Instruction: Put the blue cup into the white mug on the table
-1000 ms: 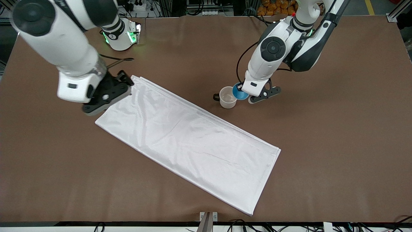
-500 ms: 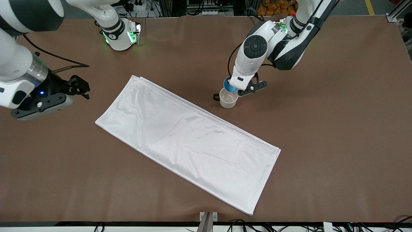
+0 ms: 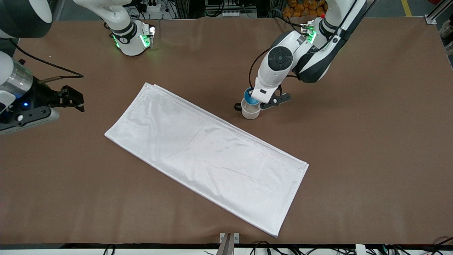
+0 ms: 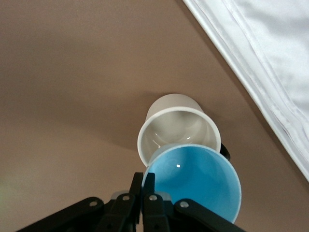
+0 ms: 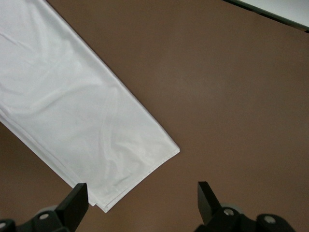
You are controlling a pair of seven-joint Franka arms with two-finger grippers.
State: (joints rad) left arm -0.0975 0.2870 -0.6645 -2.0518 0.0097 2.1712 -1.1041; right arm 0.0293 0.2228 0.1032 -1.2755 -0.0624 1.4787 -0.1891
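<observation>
The white mug stands on the brown table, its black handle toward the right arm's end. My left gripper is shut on the rim of the blue cup and holds it tilted right over the mug's mouth. In the left wrist view the blue cup overlaps the rim of the white mug, with my fingers pinching the cup's wall. My right gripper is open and empty, over the table at the right arm's end, beside the cloth corner.
A large white cloth lies diagonally across the middle of the table, just nearer the front camera than the mug; it also shows in the right wrist view and the left wrist view. Arm bases stand along the table's top edge.
My left gripper carried the blue cup from beside the mug to over its mouth and lowered it. My right arm drew away from the cloth corner toward the table's end.
</observation>
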